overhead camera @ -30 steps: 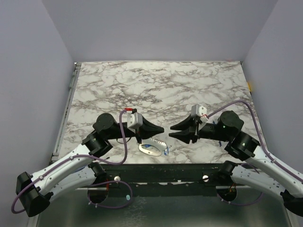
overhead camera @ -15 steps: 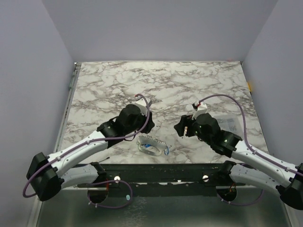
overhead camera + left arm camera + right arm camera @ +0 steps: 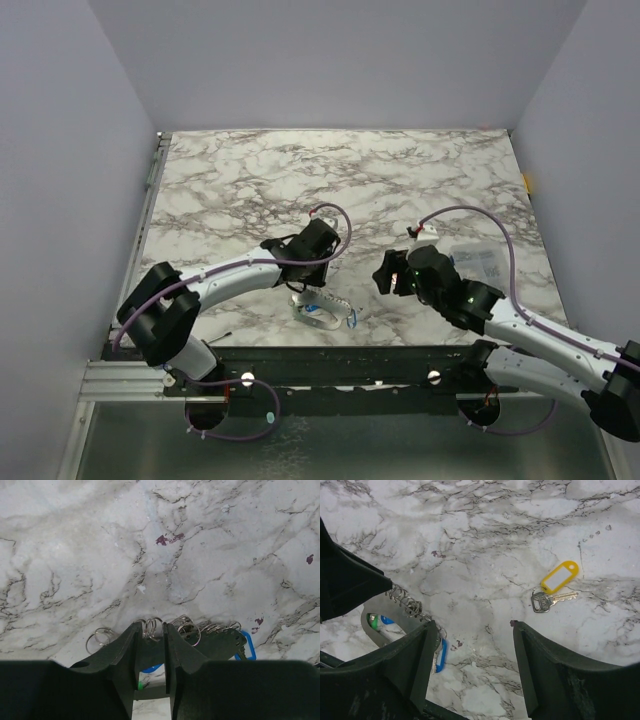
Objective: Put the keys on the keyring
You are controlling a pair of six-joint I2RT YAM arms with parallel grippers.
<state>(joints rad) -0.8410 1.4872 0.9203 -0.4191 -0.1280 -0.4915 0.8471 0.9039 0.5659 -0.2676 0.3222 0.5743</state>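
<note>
**Left arm now reaches over the keyring; neither gripper holds anything**

Changes noted: the keyring (image 3: 318,312) lies close to the near edge of the table (image 3: 400,170), in the same spot as a second ago. At that time both arms were folded back, with their grippers facing each other across the near edge. The left arm has since stretched out, and its wrist now sits over the keyring on its far side. The right arm has barely shifted in the last half second.

Position: in the left wrist view, the left gripper (image 3: 151,626) has its tips right at the keyring's upper edge. Small split rings (image 3: 97,639) are bunched along that edge, and several lie just past the tips. Whether the tips touch them cannot be told. A green key (image 3: 371,620) shows inside the loop and a blue key (image 3: 440,656) lies at its outer end. Whether either is threaded on cannot be told. The right gripper (image 3: 473,623) stands beside the keyring, to its right and apart from it.

Grippers: the left gripper's jaws are narrowly parted, a bare slit shows between them, and nothing is clamped. The right gripper's jaws are spread wide and hold nothing.

Farther out: in the right wrist view, the yellow key (image 3: 559,577) lies alone on the marble beyond the right gripper, well apart from the keyring.
</note>
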